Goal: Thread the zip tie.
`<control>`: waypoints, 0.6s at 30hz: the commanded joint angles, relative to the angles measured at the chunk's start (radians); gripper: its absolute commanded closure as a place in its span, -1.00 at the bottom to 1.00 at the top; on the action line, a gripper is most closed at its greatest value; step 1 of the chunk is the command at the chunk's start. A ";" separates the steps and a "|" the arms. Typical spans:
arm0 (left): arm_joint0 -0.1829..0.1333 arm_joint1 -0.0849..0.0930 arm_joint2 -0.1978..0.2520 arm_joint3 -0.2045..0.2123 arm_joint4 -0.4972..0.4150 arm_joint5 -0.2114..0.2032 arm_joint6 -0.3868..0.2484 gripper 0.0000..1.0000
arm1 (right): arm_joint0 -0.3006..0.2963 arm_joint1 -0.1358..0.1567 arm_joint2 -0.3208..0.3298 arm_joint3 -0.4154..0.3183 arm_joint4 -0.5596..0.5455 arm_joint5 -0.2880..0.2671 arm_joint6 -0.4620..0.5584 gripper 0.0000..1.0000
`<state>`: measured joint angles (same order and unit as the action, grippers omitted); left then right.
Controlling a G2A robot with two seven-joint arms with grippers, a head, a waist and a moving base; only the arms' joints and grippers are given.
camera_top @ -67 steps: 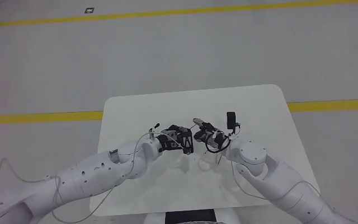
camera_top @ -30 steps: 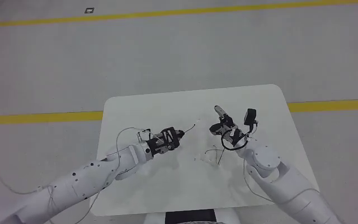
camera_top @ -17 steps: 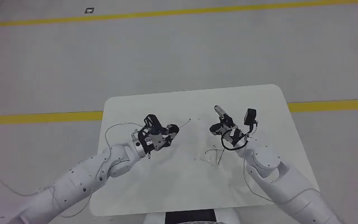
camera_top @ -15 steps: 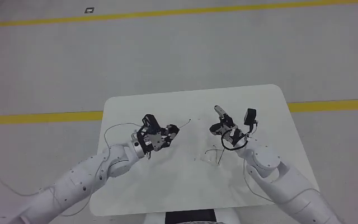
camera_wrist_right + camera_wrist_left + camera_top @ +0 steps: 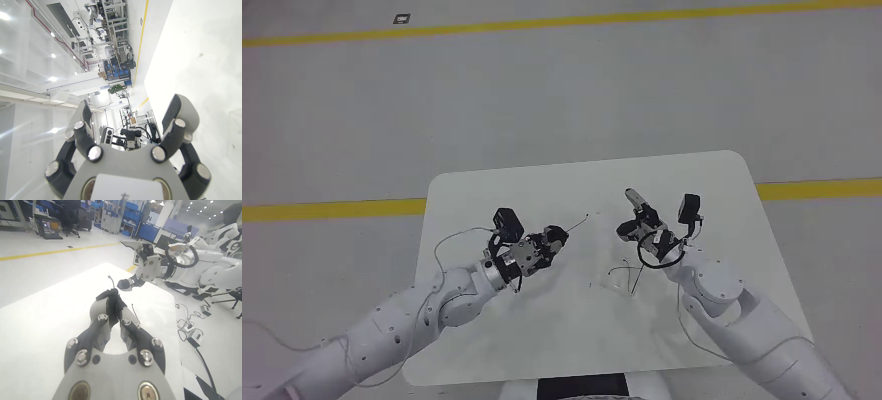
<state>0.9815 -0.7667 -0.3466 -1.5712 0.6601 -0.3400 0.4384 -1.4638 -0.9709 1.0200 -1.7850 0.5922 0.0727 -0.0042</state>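
Note:
A thin black zip tie [image 5: 112, 284] is pinched between my left gripper's [image 5: 114, 298] shut fingers, and its free end [image 5: 579, 221] sticks out toward the right gripper. My left gripper [image 5: 552, 238] hovers over the left middle of the white table [image 5: 692, 180]. To its right, a short gap away, my right gripper [image 5: 634, 212] stands open and holds nothing. Its two pads [image 5: 87, 113] are wide apart in the right wrist view. The left wrist view shows the right gripper [image 5: 127, 264] just beyond the zip tie's tip, not touching it.
Another black zip tie [image 5: 135, 314] lies loose on the table near the right arm, beside a small clear piece [image 5: 614, 283]. The table's rounded edges [image 5: 739, 160] are close on all sides. Bare grey floor with yellow lines surrounds it.
The two grippers, close together at the table's middle 2.2 s ago, have separated. The right one drew back and stays still; the left one moved left with the zip tie and turned.

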 commanded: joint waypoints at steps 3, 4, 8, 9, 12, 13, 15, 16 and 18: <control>0.001 0.000 0.000 0.001 -0.001 0.003 -0.003 1.00 | 0.000 0.000 0.000 0.000 0.000 0.000 0.000 -1.00; 0.011 -0.003 -0.001 -0.002 -0.033 0.000 -0.016 1.00 | 0.000 0.000 0.000 0.000 0.000 0.000 0.000 -1.00; 0.020 -0.010 0.006 -0.026 -0.165 0.000 -0.036 1.00 | 0.000 0.000 0.000 0.000 0.000 0.000 0.000 -1.00; 0.023 -0.010 0.012 -0.041 -0.208 0.000 -0.037 1.00 | 0.000 0.000 0.000 0.000 0.000 0.000 0.000 -1.00; 0.015 -0.007 0.036 -0.097 -0.334 0.000 -0.068 1.00 | 0.000 0.000 0.000 0.000 0.000 0.000 0.000 -1.00; 0.014 -0.005 0.044 -0.123 -0.379 0.000 -0.078 1.00 | 0.000 0.000 0.000 0.000 0.000 0.000 0.000 -1.00; 0.005 0.002 0.050 -0.143 -0.436 0.000 -0.077 1.00 | 0.000 0.000 0.000 0.000 0.000 0.000 0.000 -1.00; 0.004 0.005 0.055 -0.154 -0.456 0.000 -0.079 1.00 | 0.000 0.000 0.000 0.000 0.000 0.000 0.000 -1.00; 0.003 0.013 0.062 -0.164 -0.490 0.000 -0.077 1.00 | 0.000 0.000 0.000 0.000 0.000 0.000 0.000 -1.00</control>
<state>0.9849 -0.7582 -0.2893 -1.7313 0.1880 -0.3400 0.3612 -1.4638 -0.9709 1.0200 -1.7850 0.5922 0.0727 -0.0042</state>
